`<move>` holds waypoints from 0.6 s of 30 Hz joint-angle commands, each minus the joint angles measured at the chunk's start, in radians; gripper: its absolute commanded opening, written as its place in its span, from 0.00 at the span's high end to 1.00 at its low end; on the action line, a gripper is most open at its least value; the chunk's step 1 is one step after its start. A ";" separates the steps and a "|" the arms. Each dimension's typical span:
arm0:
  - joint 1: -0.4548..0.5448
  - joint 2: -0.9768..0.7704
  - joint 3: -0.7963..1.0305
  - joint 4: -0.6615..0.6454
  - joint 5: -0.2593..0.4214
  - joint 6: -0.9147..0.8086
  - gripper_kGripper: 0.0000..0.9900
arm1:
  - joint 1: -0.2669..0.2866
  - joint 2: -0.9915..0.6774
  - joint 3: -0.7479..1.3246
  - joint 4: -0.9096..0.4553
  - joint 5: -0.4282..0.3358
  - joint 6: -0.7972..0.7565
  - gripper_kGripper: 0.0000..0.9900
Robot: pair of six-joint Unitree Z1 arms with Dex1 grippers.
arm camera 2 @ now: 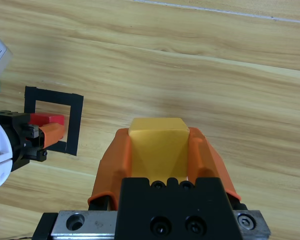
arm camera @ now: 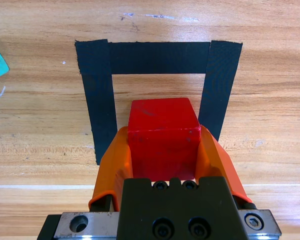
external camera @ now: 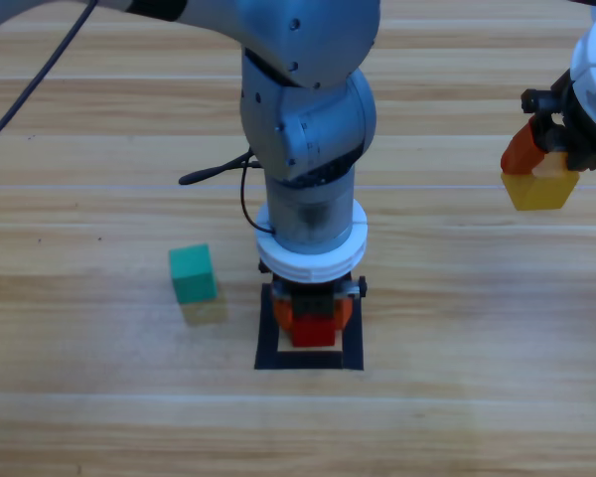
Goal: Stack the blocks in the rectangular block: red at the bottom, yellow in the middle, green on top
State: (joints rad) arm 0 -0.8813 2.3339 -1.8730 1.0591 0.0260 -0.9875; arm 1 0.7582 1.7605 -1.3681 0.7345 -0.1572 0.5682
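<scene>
Red cube (arm camera: 162, 137) inside tape square (arm camera: 97, 100).

The wooden surface (external camera: 457, 328) carries a black tape square (external camera: 309, 360) near the middle, with the red cube (external camera: 315, 328) inside its opening, and the green cube (external camera: 193, 273) resting just left of it.

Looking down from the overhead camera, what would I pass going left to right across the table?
Green cube → black tape square where the left claw holds the red cube → right claw holding the yellow cube.
</scene>
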 commanded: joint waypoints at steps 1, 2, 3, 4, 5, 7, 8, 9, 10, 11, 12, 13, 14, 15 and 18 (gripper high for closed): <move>0.018 0.033 0.037 -0.011 -0.005 0.003 1.00 | 0.027 0.050 0.027 0.016 -0.015 -0.010 0.93; 0.018 0.033 0.040 -0.013 -0.005 0.003 1.00 | 0.027 0.050 0.027 0.016 -0.015 -0.010 0.93; 0.018 0.033 0.041 -0.013 -0.005 0.003 1.00 | 0.027 0.050 0.027 0.016 -0.015 -0.010 0.93; 0.018 0.033 0.043 -0.013 -0.005 0.003 1.00 | 0.027 0.050 0.027 0.016 -0.015 -0.010 0.93; 0.018 0.033 0.046 -0.013 -0.005 0.001 1.00 | 0.027 0.050 0.029 0.016 -0.016 -0.010 0.93; 0.018 0.033 0.049 -0.016 -0.005 0.001 1.00 | 0.027 0.050 0.029 0.016 -0.016 -0.011 0.93; 0.018 0.033 0.051 -0.017 -0.005 0.001 1.00 | 0.027 0.050 0.027 0.016 -0.016 -0.010 0.93; 0.018 0.033 0.051 -0.017 -0.005 0.001 1.00 | 0.027 0.050 0.027 0.016 -0.016 -0.010 0.93; 0.018 0.033 0.051 -0.017 -0.005 0.001 1.00 | 0.027 0.050 0.027 0.016 -0.016 -0.010 0.93; 0.018 0.032 0.051 -0.017 -0.005 0.001 1.00 | 0.027 0.051 0.029 0.016 -0.016 -0.010 0.93; 0.018 0.032 0.052 -0.017 -0.005 0.001 1.00 | 0.027 0.050 0.029 0.016 -0.016 -0.010 0.93; 0.018 0.033 0.054 -0.017 -0.005 0.001 1.00 | 0.027 0.050 0.029 0.016 -0.016 -0.010 0.93; 0.018 0.033 0.054 -0.017 -0.005 0.001 1.00 | 0.027 0.050 0.029 0.016 -0.016 -0.010 0.93; 0.018 0.033 0.055 -0.021 -0.005 0.001 1.00 | 0.027 0.050 0.029 0.016 -0.016 -0.010 0.93; 0.018 0.033 0.061 -0.025 -0.005 0.001 1.00 | 0.027 0.051 0.029 0.016 -0.018 -0.010 0.93</move>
State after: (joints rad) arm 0 -0.8813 2.3282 -1.8569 1.0445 0.0260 -0.9875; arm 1 0.7582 1.7605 -1.3662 0.7345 -0.1581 0.5682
